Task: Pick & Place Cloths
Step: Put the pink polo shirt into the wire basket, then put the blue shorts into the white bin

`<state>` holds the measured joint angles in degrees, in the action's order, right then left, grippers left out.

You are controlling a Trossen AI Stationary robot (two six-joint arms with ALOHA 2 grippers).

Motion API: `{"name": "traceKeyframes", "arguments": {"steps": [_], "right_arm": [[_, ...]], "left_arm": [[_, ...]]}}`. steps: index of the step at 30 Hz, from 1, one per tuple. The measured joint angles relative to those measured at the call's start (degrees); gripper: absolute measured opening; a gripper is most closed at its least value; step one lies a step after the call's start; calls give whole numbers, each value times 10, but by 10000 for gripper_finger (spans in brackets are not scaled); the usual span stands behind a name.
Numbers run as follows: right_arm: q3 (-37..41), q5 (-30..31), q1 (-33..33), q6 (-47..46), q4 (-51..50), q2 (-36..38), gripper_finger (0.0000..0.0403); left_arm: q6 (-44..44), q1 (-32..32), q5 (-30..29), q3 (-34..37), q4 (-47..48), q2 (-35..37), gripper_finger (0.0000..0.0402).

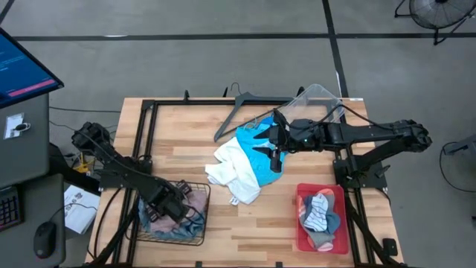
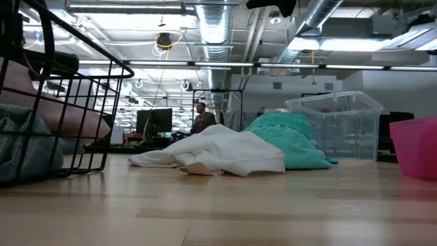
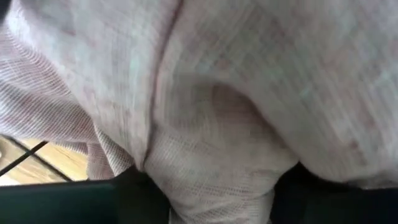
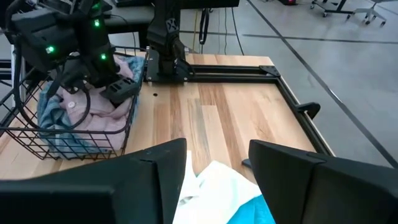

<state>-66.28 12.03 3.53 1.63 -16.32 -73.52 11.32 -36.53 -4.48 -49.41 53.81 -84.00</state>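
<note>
From above, the left gripper (image 1: 172, 199) sits down inside the black wire basket (image 1: 195, 238) at the table's front left, pressed into the pink cloth (image 1: 198, 199) that lies there on blue denim (image 1: 160, 226). The right gripper (image 1: 276, 158) hangs over the turquoise cloth (image 1: 259, 152) mid-table, which touches the white cloth (image 1: 236, 173). Striped and grey socks (image 1: 320, 214) fill the red bin (image 1: 300, 195). A grey hanger (image 1: 236, 109) and a clear tub (image 1: 318, 98) lie at the back.

At table level, the white cloth (image 2: 218, 152) is heaped against the turquoise one (image 2: 290, 140), with the basket (image 2: 82, 102) nearby.

The left wrist camera sees the pink fabric (image 3: 211, 112) bunched between its dark fingers (image 3: 134, 196), which are opening.

From the right wrist, the fingers (image 4: 168, 168) stand spread, holding nothing, above the white cloth (image 4: 217, 186).
</note>
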Motion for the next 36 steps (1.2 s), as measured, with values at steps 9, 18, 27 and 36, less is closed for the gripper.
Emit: {"name": "traceKeyframes", "arguments": {"steps": [9,18,27,36], "right_arm": [[0,-2,0,-2,0,0,172],[0,1,0,-32,-12,0,172],[-1,33,-11,-195,-117,-78,188],[-11,12,-43,-139,-189,-210,250]], "left_arm": [[-116,-1,14,-32,3,128,291],[-224,2,40,-72,5,205,306],[-206,29,-217,-137,-94,285,302],[-206,55,-305,-137,-144,374,297]]}}
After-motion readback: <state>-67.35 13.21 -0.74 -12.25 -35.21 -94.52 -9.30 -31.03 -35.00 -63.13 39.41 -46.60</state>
